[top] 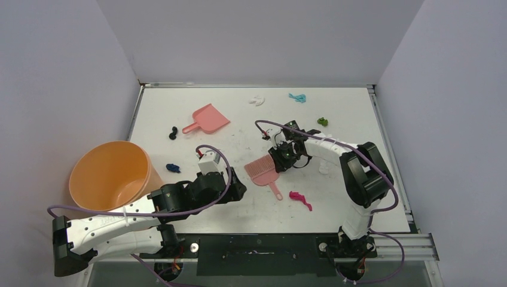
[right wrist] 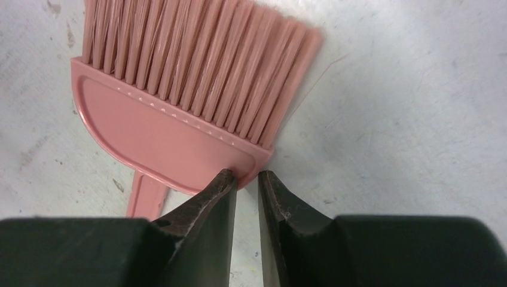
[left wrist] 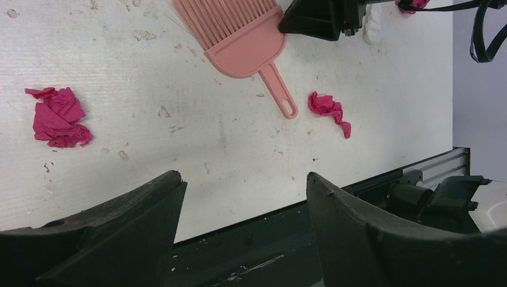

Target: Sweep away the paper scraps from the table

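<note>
Paper scraps lie spread over the white table (top: pixel 359 203): white (top: pixel 256 100), teal (top: pixel 297 97), green (top: pixel 323 121), black (top: pixel 173 133), dark blue (top: pixel 173 168) and magenta (top: pixel 300 198). The left wrist view shows three magenta scraps (left wrist: pixel 57 116) (left wrist: pixel 329 107). The pink brush (top: pixel 263 170) lies flat at mid-table. My right gripper (top: pixel 281 161) stands at its right corner. Its jaws are nearly together (right wrist: pixel 246 176), pinching the corner of the brush head (right wrist: pixel 179 119). My left gripper (left wrist: pixel 245 176) is open and empty above the table's near edge, left of the brush (left wrist: pixel 239 36).
A pink dustpan (top: pixel 209 118) lies at the back left of centre. A round orange bucket (top: pixel 110 176) stands at the table's left edge beside my left arm. Another white bit (top: pixel 323 169) lies under my right arm. Grey walls enclose the table.
</note>
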{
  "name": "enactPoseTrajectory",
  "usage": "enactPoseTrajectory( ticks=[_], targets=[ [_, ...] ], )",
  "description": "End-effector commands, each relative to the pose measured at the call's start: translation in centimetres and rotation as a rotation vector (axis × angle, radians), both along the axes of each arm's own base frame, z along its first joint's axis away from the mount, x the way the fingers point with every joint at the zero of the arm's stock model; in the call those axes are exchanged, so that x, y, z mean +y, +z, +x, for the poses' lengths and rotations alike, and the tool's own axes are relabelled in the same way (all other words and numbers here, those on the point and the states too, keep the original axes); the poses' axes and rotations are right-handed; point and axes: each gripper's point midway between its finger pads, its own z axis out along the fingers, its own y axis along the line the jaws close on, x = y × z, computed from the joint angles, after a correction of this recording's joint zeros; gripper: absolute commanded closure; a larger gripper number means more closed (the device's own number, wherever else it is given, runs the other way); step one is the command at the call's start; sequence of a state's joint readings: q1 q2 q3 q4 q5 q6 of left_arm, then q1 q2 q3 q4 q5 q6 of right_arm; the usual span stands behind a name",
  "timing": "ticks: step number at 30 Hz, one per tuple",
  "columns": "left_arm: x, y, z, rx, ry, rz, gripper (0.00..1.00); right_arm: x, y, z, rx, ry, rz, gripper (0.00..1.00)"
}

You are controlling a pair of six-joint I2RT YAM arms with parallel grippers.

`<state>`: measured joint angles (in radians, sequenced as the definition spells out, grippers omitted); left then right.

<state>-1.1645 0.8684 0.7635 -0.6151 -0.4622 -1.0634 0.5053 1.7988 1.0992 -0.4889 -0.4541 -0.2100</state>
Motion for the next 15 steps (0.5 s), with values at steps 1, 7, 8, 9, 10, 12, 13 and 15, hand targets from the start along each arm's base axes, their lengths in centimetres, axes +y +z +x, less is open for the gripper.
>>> enactPoseTrajectory(
  ticks=[1, 7, 8, 9, 10, 12, 13, 15],
  targets=[
    [-1.1, 1.9, 0.3, -0.029, -0.006, -0.067, 0.28, 0.4, 0.9, 3.2, -0.121, 0.027, -0.028, 0.82],
    [-1.1, 1.4, 0.2, -0.024, -0.010, -0.063, 0.27, 0.5, 3.1, 5.7, -0.196, -0.007, -0.013, 0.85],
    [-1.2, 1.2, 0.2, -0.022, -0.012, -0.062, 0.28, 0.5, 3.7, 5.9, -0.204, -0.009, -0.006, 0.84],
    [-1.2, 1.1, 0.1, -0.020, -0.014, -0.062, 0.27, 0.6, 4.3, 5.9, -0.210, -0.008, 0.006, 0.80],
    [-1.3, 1.1, 0.1, -0.019, -0.017, -0.063, 0.27, 0.7, 5.1, 5.8, -0.216, -0.004, 0.025, 0.76],
    [-1.4, 1.0, 0.1, -0.015, -0.020, -0.064, 0.27, 0.7, 6.8, 5.1, -0.230, 0.006, 0.073, 0.67],
    [-1.5, 1.0, 0.1, -0.015, -0.021, -0.066, 0.27, 0.6, 7.5, 4.6, -0.241, 0.016, 0.091, 0.60],
    [-1.6, 1.1, 0.1, -0.019, -0.022, -0.068, 0.27, 0.1, 7.8, 2.7, -0.245, 0.053, 0.111, 0.50]
  ],
)
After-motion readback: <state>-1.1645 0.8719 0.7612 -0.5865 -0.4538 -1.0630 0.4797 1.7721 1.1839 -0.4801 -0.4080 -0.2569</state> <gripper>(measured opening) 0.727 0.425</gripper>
